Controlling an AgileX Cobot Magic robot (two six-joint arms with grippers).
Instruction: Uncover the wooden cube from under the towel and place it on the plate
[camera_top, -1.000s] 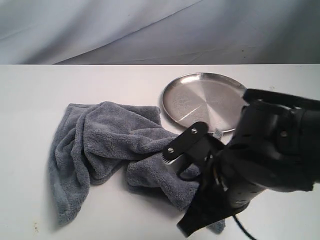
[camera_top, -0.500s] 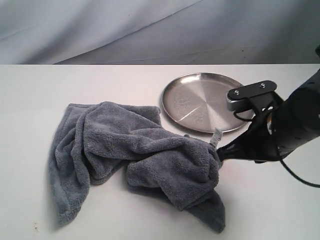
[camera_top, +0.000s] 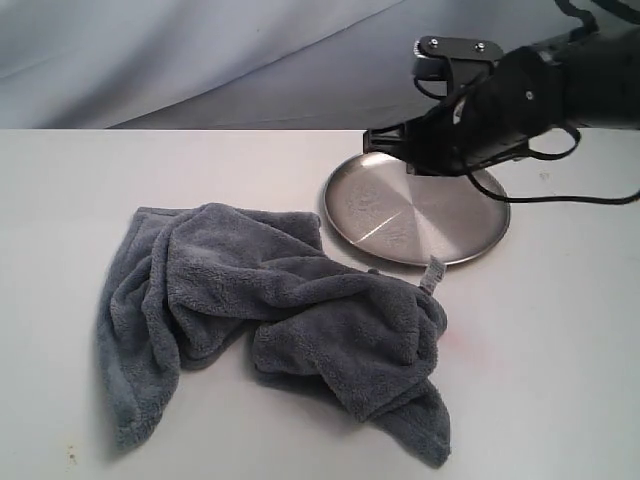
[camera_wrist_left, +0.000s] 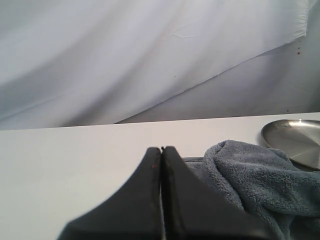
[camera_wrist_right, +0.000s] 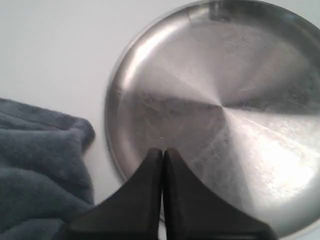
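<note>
Right wrist view: the right hand (camera_wrist_right: 162, 152) (closed tight, empty) hangs over a round, brushed-metal plate (camera_wrist_right: 220, 65).

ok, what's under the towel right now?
Only the white table shows around the bunched towel. No wooden cube is visible in any view; the folds hide whatever lies beneath. The plate nearby holds nothing.

Wooden cube: you find it in no view; towel (camera_top: 270, 310) folds hide whatever lies beneath.
Exterior view: right arm (camera_top: 570, 70) runs off right edge. Right gripper (camera_top: 375, 138) covers far rim of plate (camera_top: 400, 215); jaws too dark for you to read there.
Wrist views: plate, towel, left gripper (camera_wrist_left: 162, 148) and right gripper all cut by frame edges.
Left gripper out of exterior frame.
</note>
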